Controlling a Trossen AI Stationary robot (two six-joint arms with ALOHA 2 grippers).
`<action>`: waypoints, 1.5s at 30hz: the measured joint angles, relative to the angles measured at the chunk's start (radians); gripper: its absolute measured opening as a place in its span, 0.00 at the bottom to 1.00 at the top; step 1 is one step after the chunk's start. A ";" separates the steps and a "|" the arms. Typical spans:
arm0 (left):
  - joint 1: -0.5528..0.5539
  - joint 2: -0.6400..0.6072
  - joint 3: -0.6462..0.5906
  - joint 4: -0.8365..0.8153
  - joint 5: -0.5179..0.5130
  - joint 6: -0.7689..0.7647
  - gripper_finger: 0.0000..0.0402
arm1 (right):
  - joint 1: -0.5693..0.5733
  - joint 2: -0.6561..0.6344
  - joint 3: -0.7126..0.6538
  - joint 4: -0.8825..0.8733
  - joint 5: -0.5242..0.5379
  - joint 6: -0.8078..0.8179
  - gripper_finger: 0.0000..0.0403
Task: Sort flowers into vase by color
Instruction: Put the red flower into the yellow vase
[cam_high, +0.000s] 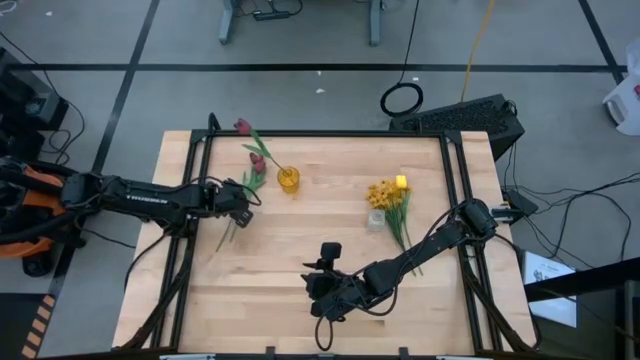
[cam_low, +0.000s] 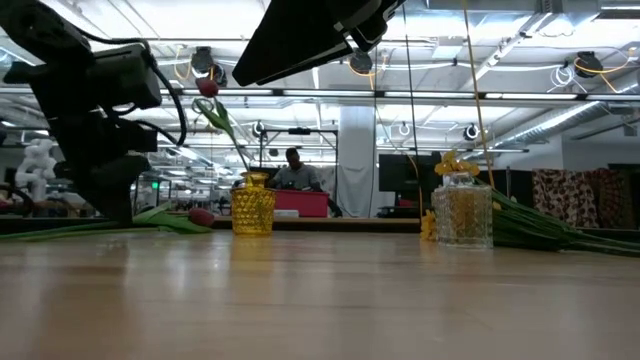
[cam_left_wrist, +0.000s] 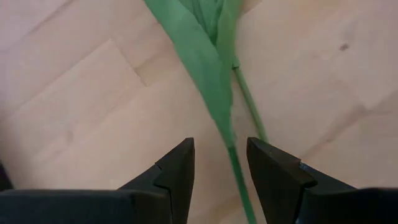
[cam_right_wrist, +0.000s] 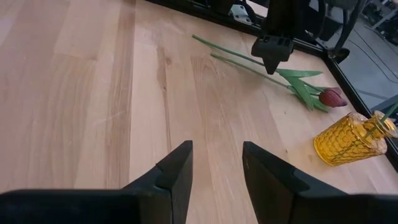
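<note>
Inventory, high view. Wooden table (cam_high: 300, 260) holds two vases. Amber glass vase (cam_high: 288, 180), upper-centre left, carries one dark-red tulip (cam_high: 242, 127) whose stem leans up and left out of it. Clear glass vase (cam_high: 375, 220), right of centre, has yellow tulip (cam_high: 401, 182) and yellow blossom sprays (cam_high: 383, 194) about it; green stems trail lower right over the wood, and whether these flowers stand in the vase or lie beside it cannot be told.

Loose items: two dark-red tulips on the table (cam_right_wrist: 331, 96), just left of the amber vase, stems running lower left.

Left gripper (cam_high: 240, 210), mid-left, sits low over one loose stem (cam_left_wrist: 239, 171); fingers parted, one either side of the stem, not yet clenched on it.

Right gripper (cam_high: 322, 290), bottom centre, waits over bare wood, fingers parted, grasping nothing.

Progress, judged: one red bloom placed, yellows gathered at the clear vase, two red tulips left to lift and place.
</note>
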 joint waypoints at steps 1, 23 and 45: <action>0.005 0.004 0.000 0.000 -0.005 0.001 0.38 | 0.000 0.000 0.000 0.000 0.000 0.000 0.33; 0.003 0.037 -0.001 0.000 -0.007 -0.037 0.03 | 0.000 0.000 0.000 -0.002 0.004 -0.004 0.33; -0.551 -0.103 0.110 0.112 0.017 -0.261 0.02 | 0.002 0.000 0.000 0.030 0.002 0.003 0.33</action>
